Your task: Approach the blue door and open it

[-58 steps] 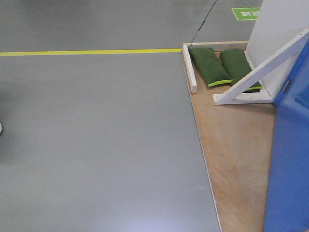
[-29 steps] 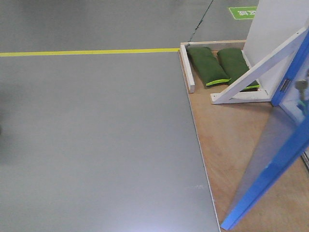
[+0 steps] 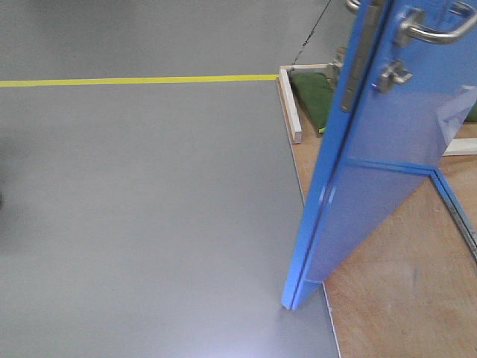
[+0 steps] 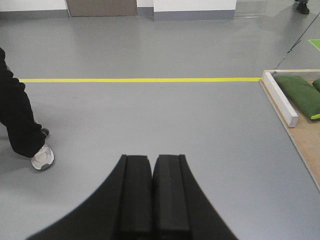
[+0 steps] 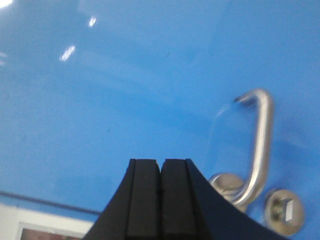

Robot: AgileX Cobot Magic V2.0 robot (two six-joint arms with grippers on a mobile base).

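The blue door stands ajar at the right of the front view, its free edge reaching out over the grey floor. Its silver lever handle, thumb-turn lock and latch plate show at the top. In the right wrist view the door fills the frame, with the handle and the lock at lower right. My right gripper is shut and empty, close to the panel, left of the handle. My left gripper is shut and empty, over bare floor.
The door stands on a wooden base with a white timber rail and a green sandbag. A yellow line crosses the grey floor. A person's leg and white shoe are at the left of the left wrist view.
The blue door has swung far out from the right edge of the front view toward the left, now hiding the white braced panel and most of the sandbags.
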